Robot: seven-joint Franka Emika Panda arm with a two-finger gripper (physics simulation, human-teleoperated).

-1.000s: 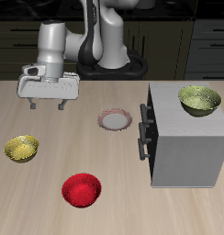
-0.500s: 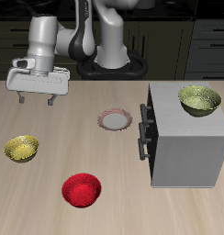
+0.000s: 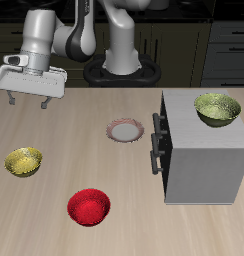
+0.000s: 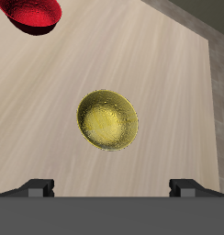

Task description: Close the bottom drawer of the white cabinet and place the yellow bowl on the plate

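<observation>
With my gripper (image 3: 29, 101) open and empty at the frame's upper left, I should descend straight onto the yellow bowl (image 3: 24, 161) at left-centre, pinching one rim wall.

both views are evenly and brightly lit, with the flat, clean look of a render and no grain or motion blur. in the exterior view the light falls from above: the white cabinet (image 3: 204, 148) throws no visible shadow along its base, and the red bowl (image 3: 88, 207) and yellow bowl (image 3: 23, 161) cast no visible shade on the table. the background at the top of the frame is dark. the surface (image 3: 54, 225) shows pale wood grain without glare. in the wrist view the yellow bowl (image 4: 107, 120) carries small glossy highlights on its ribbed inside, with a thin shadow at its rim. edges stay sharp throughout, though low resolution softens fine detail.
</observation>
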